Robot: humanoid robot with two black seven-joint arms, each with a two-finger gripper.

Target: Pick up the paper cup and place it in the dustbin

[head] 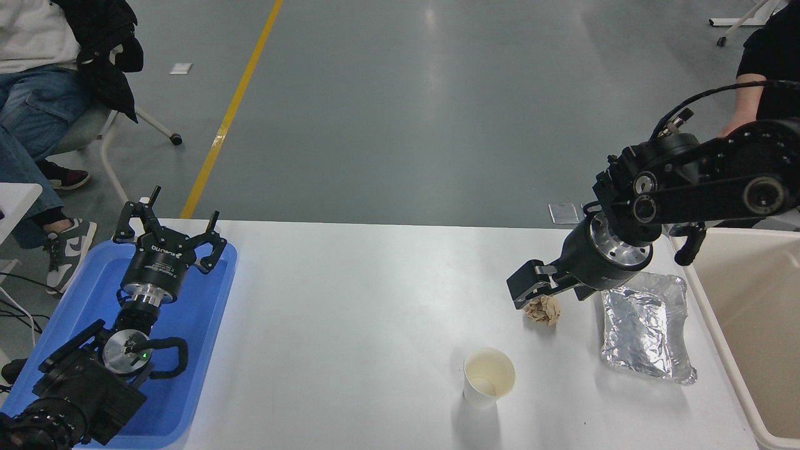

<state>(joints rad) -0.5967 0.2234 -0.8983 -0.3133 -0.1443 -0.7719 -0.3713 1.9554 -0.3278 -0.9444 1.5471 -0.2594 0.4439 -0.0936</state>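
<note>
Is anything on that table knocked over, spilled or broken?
Nothing spilled. The paper cup stands upright and looks empty. The only battered things are a crumpled paper ball and a crinkled foil tray beside it.
</note>
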